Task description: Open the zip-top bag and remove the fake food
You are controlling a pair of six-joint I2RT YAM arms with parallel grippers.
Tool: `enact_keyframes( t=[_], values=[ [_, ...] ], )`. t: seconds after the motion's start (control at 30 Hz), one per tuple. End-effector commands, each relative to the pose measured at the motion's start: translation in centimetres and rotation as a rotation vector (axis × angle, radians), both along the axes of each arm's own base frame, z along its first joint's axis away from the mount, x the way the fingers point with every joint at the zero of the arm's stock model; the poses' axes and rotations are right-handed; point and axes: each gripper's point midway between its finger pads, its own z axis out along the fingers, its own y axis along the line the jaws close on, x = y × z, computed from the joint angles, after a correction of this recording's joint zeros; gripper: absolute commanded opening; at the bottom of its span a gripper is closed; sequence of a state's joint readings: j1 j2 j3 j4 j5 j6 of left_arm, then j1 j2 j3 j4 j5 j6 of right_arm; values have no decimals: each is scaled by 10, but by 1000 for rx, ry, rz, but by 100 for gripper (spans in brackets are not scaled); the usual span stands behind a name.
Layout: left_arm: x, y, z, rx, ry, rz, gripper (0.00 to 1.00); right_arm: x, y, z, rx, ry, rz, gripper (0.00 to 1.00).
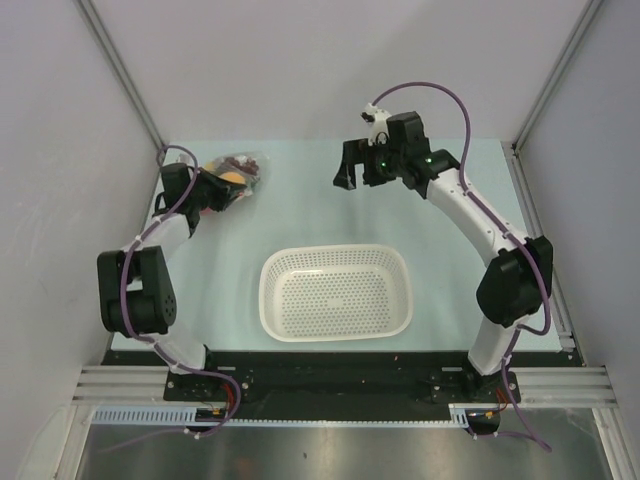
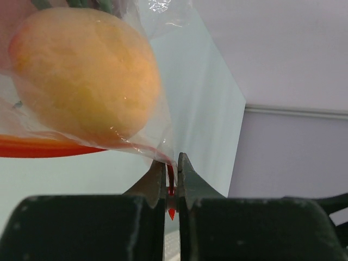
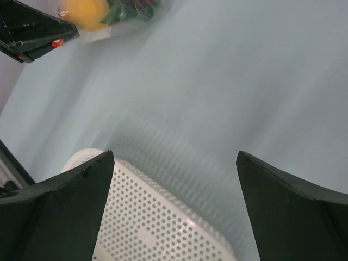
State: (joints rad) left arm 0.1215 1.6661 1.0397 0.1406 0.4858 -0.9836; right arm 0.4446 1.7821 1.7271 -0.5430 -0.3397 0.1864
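Left gripper (image 2: 171, 187): jaws clenched, with a sliver of the red-orange zip strip (image 2: 171, 182) nipped between the tips at the very corner of the zip-top bag (image 2: 155, 128). The bite is thin; only the strip's end shows in the pinch. Just beyond the tips, an orange fruit (image 2: 81, 70) of the fake food presses against the clear film, with green stalks (image 2: 89, 3) barely visible above it. The bag lies at the far left corner of the table (image 1: 300, 210), strip side toward the left arm. Whether the zip is parted at all, I cannot tell from here.

Right gripper (image 3: 174, 157): fingers spread wide, grasping nothing, hanging above the far middle of the table, well apart from the bag. A white basket (image 1: 336, 250) sits between the arms, nearer the bases.

Judgement: this is the opening step, early in the task. To do it well, the right gripper should take the opposite lip of the mouth, close beside the left pinch. Then both pull apart steadily across the seal. Risk: the thin corner hold slips, or the whole bag drags instead of unzipping.
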Motion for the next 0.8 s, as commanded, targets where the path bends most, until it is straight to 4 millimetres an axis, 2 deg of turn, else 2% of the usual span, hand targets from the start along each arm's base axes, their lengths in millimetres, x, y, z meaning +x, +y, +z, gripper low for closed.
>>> enact_keyframes(
  t=[0.0,0.1,0.13,0.17,0.27,0.3,0.4,0.47,0.5,0.53,0.57,0.63,0.67,0.73,0.77],
  values=[
    [-23,-18,29,29,10,-70,0,25,40,49,76,-397,143,100],
    [-27,-22,51,35,-25,-73,0,15,68,44,58,-575,277,100],
    [-29,-22,52,40,-12,-71,0,16,75,40,43,-607,301,100],
    [-29,-21,60,45,-19,-69,0,18,83,29,29,-619,324,100],
    [-34,-22,67,40,13,-63,0,21,105,14,-40,-731,413,100],
    [-35,-23,71,32,5,-66,0,26,113,-7,-78,-742,445,100],
    [-39,-32,84,14,-11,-74,0,31,137,-18,-153,-863,522,100],
    [-44,-43,86,17,1,-87,0,29,155,-7,-126,-911,555,100],
    [-46,-47,88,11,6,-92,0,29,162,-16,-124,-901,583,99],
    [-48,-49,88,7,11,-89,0,23,173,-12,-110,-914,607,97],
    [-57,-65,94,-5,1,-120,0,19,185,-4,-65,-924,617,91],
    [-63,-73,100,-2,-5,-135,0,4,196,-3,-9,-923,668,84],
    [-65,-74,101,7,-5,-137,0,1,200,3,30,-912,652,77],
    [-72,-73,103,15,-1,-129,0,-4,203,3,67,-890,660,75],
    [-74,-73,104,15,-2,-125,0,-8,204,5,89,-886,664,72]
  ],
)
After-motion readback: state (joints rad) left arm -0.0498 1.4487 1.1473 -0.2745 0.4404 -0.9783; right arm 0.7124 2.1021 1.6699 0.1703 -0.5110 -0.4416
